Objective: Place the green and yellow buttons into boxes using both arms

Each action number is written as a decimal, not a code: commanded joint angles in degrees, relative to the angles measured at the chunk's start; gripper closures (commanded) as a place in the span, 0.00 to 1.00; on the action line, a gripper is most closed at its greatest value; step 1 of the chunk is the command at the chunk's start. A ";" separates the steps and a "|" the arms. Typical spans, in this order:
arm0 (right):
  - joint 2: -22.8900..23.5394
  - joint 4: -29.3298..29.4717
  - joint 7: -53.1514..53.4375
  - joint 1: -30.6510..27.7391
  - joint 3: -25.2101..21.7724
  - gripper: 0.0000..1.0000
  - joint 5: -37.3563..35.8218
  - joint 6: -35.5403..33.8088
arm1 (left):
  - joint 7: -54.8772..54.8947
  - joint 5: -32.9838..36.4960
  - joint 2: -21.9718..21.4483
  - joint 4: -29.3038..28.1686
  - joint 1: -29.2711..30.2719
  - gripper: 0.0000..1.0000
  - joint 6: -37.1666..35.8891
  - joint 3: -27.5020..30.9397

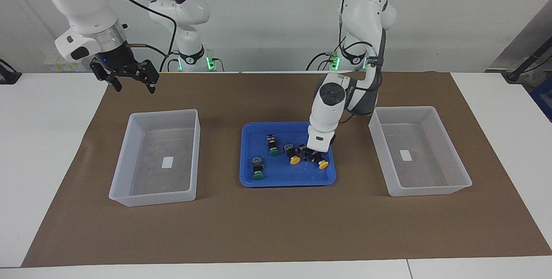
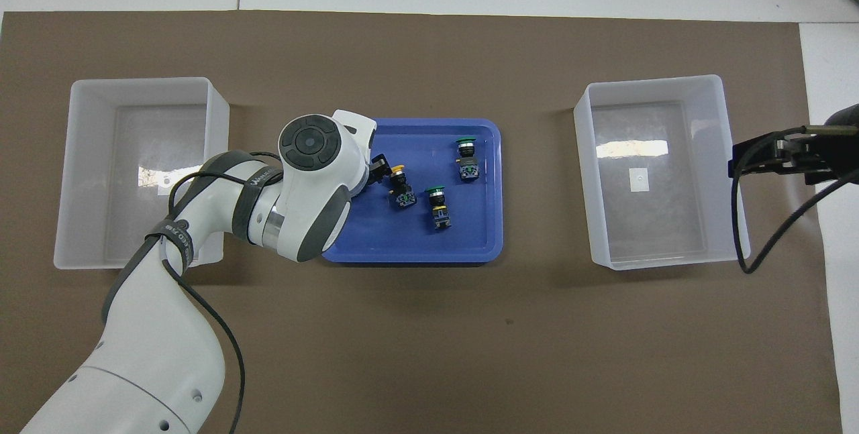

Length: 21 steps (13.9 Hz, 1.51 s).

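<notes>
Four buttons lie in the blue tray (image 1: 284,180). One green button (image 1: 273,145) and another green button (image 1: 258,168) lie toward the right arm's end. A yellow button (image 1: 293,155) lies mid-tray. My left gripper (image 1: 311,154) is down in the tray at the second yellow button (image 1: 322,164), whose cap shows just beside it. In the overhead view the left gripper (image 2: 380,168) sits beside one yellow button (image 2: 400,187), and the arm hides the other yellow one. My right gripper (image 1: 131,81) is open and empty, raised over the mat beside one box (image 1: 157,158).
The two boxes hold only a white label each: one at the right arm's end (image 2: 661,172), one at the left arm's end (image 1: 418,152). The tray (image 2: 483,236) stands between them on a brown mat. White table surrounds the mat.
</notes>
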 commanded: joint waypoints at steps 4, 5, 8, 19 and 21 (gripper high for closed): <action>-0.73 -7.44 0.58 5.27 0.31 0.00 1.11 11.83 | -0.38 -0.40 -1.24 -1.54 0.02 0.96 1.37 0.62; -0.38 -8.93 0.84 6.67 0.31 0.00 1.11 14.81 | -0.21 -0.40 -1.24 -1.37 0.02 1.00 1.19 0.62; 3.04 -9.73 2.86 9.67 0.31 0.00 0.68 20.98 | 0.06 0.04 -1.15 -1.28 0.02 1.00 1.02 0.62; 19.65 -9.56 11.92 21.10 0.22 0.00 -0.12 45.23 | 0.32 0.21 1.48 11.79 1.33 1.00 -11.00 0.71; 21.76 -9.47 12.01 21.97 0.22 0.00 -0.20 48.14 | 1.02 0.21 3.41 17.59 3.35 1.00 -16.62 0.62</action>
